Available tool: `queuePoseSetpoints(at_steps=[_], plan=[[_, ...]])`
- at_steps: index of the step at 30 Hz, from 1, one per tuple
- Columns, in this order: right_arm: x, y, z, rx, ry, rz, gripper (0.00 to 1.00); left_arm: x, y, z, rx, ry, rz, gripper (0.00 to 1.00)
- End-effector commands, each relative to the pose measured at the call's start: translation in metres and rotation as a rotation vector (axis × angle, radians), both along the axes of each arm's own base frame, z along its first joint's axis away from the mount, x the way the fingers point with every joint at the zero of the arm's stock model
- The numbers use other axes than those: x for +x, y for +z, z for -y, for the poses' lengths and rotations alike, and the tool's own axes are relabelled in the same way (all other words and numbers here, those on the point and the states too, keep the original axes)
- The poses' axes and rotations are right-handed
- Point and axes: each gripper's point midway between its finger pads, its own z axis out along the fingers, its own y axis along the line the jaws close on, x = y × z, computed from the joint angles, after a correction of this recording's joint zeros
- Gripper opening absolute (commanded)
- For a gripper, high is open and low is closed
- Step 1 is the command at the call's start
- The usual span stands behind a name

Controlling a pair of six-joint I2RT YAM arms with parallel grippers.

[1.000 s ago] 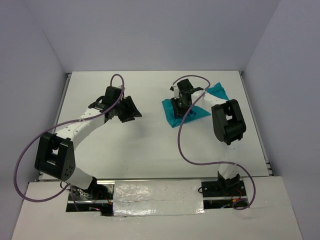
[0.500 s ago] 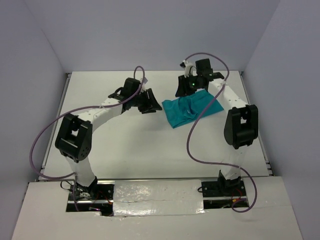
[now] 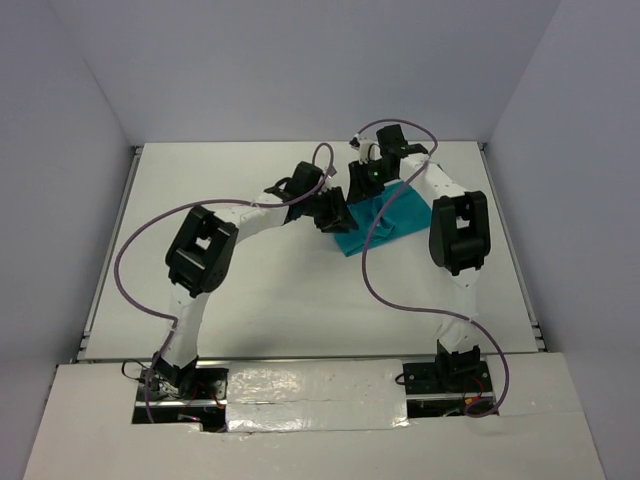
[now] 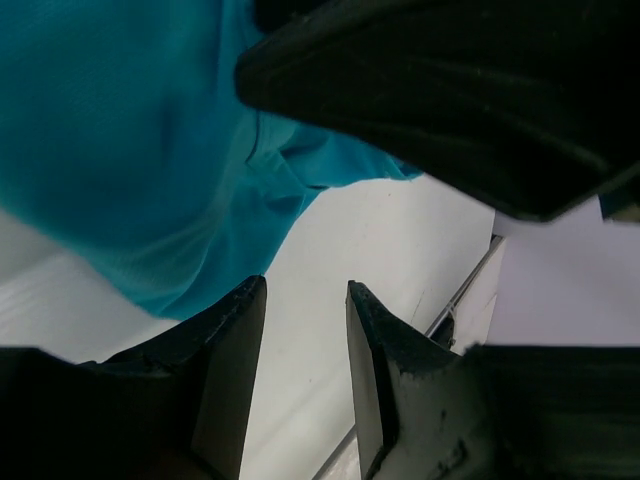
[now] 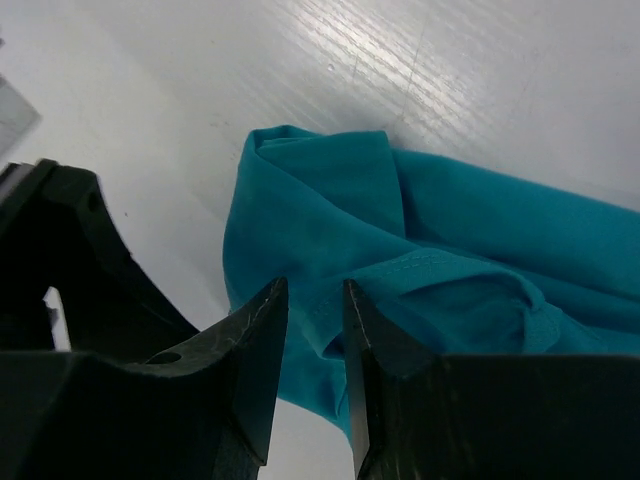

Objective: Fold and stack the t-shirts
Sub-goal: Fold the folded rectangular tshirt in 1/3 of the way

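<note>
The teal t-shirt (image 3: 392,213) lies crumpled and partly folded on the white table, right of centre at the back. My left gripper (image 3: 335,212) is at the shirt's left edge. In the left wrist view the left gripper (image 4: 305,290) has its jaws apart with only bare table between them, and the shirt (image 4: 140,150) lies just beyond the tips. My right gripper (image 3: 366,180) is over the shirt's far left part. In the right wrist view the right gripper (image 5: 312,290) has a narrow gap between its jaws, with a fold of the shirt (image 5: 420,250) under the tips.
The two grippers are very close together; the right gripper's black body (image 4: 450,90) fills the top of the left wrist view. The table's metal rail (image 3: 510,240) runs along the right edge. Purple cables (image 3: 375,270) loop from both arms. Grey walls enclose the back and sides.
My left arm has reached right, from mid-table to the shirt's left edge. My right gripper has shifted slightly toward the back over the shirt. The shirt looks more bunched than half a second ago.
</note>
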Motion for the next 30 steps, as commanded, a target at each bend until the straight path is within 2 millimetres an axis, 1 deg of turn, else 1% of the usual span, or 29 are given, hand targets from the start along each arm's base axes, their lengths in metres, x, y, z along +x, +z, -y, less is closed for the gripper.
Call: queuePoseSetpoints(at_steps=[1, 2, 3, 5, 6, 7, 10, 11, 14, 16, 18, 22, 24, 25, 26, 28, 29, 30], plan=[[0.006, 0.013, -0.005, -0.016, 0.001, 0.033, 0.36, 0.007, 0.001, 0.018, -0.024, -0.02, 0.0, 0.5], [0.005, 0.005, -0.003, -0.031, -0.006, 0.018, 0.35, 0.006, -0.009, 0.02, -0.009, -0.023, -0.024, 0.49], [0.006, 0.002, -0.001, -0.043, -0.014, 0.014, 0.35, 0.006, -0.015, 0.019, 0.001, -0.019, -0.035, 0.49], [0.009, -0.01, 0.01, -0.103, -0.063, 0.006, 0.34, 0.004, -0.028, 0.018, 0.025, -0.012, -0.064, 0.5], [0.014, -0.014, 0.015, -0.123, -0.085, 0.017, 0.33, 0.005, -0.034, 0.016, 0.04, -0.001, -0.072, 0.5], [0.019, -0.02, 0.025, -0.165, -0.13, 0.021, 0.33, 0.004, -0.037, 0.015, 0.052, 0.002, -0.079, 0.5], [0.024, -0.034, 0.036, -0.22, -0.182, 0.013, 0.32, 0.003, -0.052, 0.011, 0.082, 0.01, -0.109, 0.51], [0.028, -0.04, 0.044, -0.253, -0.205, 0.011, 0.32, 0.001, -0.058, 0.01, 0.092, 0.01, -0.129, 0.51], [0.034, -0.051, 0.055, -0.294, -0.239, 0.007, 0.32, -0.001, -0.067, 0.008, 0.109, 0.019, -0.145, 0.52], [0.037, -0.053, 0.058, -0.304, -0.249, 0.008, 0.32, -0.001, -0.072, 0.007, 0.118, 0.023, -0.154, 0.52], [0.04, -0.06, 0.065, -0.328, -0.273, 0.002, 0.31, -0.002, -0.075, 0.006, 0.126, 0.022, -0.163, 0.52], [0.044, -0.062, 0.077, -0.35, -0.308, -0.003, 0.3, -0.008, -0.08, 0.0, 0.146, 0.021, -0.176, 0.52], [0.043, -0.058, 0.08, -0.34, -0.314, -0.008, 0.3, -0.012, -0.085, -0.004, 0.157, 0.023, -0.192, 0.53], [0.041, -0.059, 0.082, -0.337, -0.314, -0.012, 0.31, -0.012, -0.085, -0.006, 0.156, 0.026, -0.191, 0.53], [0.043, -0.052, 0.088, -0.324, -0.325, -0.005, 0.31, -0.016, -0.09, -0.009, 0.167, 0.029, -0.204, 0.53], [0.042, -0.043, 0.084, -0.262, -0.293, -0.004, 0.35, -0.016, -0.091, -0.012, 0.165, 0.034, -0.209, 0.53], [0.038, -0.031, 0.086, -0.215, -0.269, -0.01, 0.4, -0.018, -0.093, -0.013, 0.168, 0.033, -0.212, 0.53], [0.036, -0.021, 0.081, -0.162, -0.211, 0.002, 0.42, -0.017, -0.093, -0.013, 0.168, 0.034, -0.211, 0.53]])
